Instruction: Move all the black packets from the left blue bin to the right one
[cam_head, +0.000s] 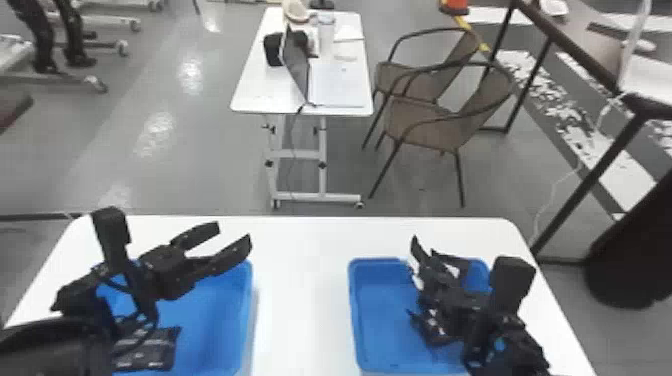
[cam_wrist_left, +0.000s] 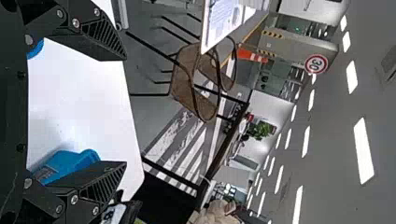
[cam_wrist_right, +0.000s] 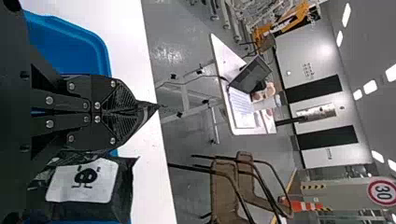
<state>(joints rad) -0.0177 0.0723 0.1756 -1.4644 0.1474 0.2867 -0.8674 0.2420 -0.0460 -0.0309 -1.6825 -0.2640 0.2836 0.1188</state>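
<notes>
Left arm, nearest: black, (cam_head: 45, 350) comes in at the lower left of the head view and covers part of the near bin.
Bench: white, (cam_head: 300, 300) carries both bins with a bare strip between them.
Left blue bin: (cam_head: 250, 295) source; at least one black packet inside.
Right blue bin: (cam_head: 353, 305) destination; one printed packet held above it in the right claw.
Left claw: (cam_head: 233, 234) fingers spread, nothing between them, raised over the far part of the source bin.
Right claw: (cam_wrist_right: 158, 107) fingers pressed together, a black packet pinched between them.
Black packet, source: (cam_head: 162, 345) lies in the near part of the bin, partly behind the arm; count uncertain.
Printed packet, right claw: (cam_wrist_right: 123, 186) dark, creased film with a pointed corner; fill cannot be told.
White panel: (cam_wrist_right: 100, 182) smooth face on that packet, bears a small dark figure.
Handling (judged): light, soft, pliable; film probably a little slippery; not brittle outside, contents unknown.
Hold (judged): bring the left claw down with one finger each side of the body, inward from the edge; squeeze moderately. Corner-only pinch likely to fold or slide out.
Risk (judged): a flat-lying packet may skid along the bin floor, or a neighbour may cling to it.
</notes>
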